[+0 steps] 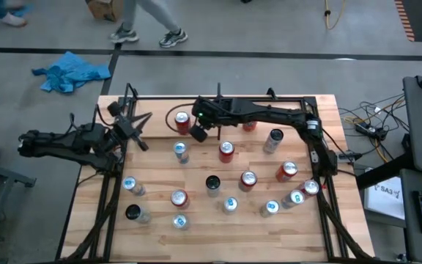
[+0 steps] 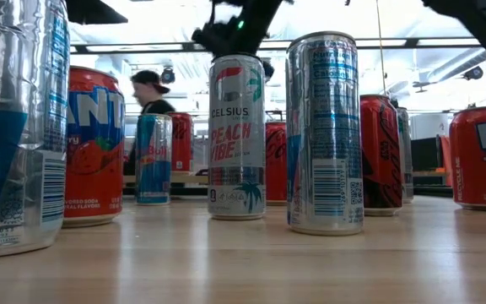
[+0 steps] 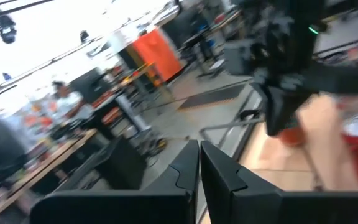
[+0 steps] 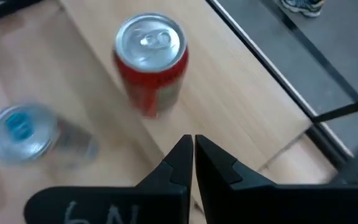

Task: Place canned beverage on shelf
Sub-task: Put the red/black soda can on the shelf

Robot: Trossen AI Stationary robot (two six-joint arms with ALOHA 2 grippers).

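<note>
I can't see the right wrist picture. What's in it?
The right end effector, its two dark fingers shut and holding nothing, hangs over a wood table. A red can stands ahead of it, and a blurry silver can with a blue top is beside that.

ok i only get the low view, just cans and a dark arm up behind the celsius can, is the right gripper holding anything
observer: no, the right gripper is shut on nothing, above bare wood.
operator: whats nearest it
observer: an upright red aluminium can with a silver lid, just ahead of the fingertips, untouched.
operator: and the left one
observer: the left gripper is shut and empty too, near the left edge of the light wooden table.
</note>
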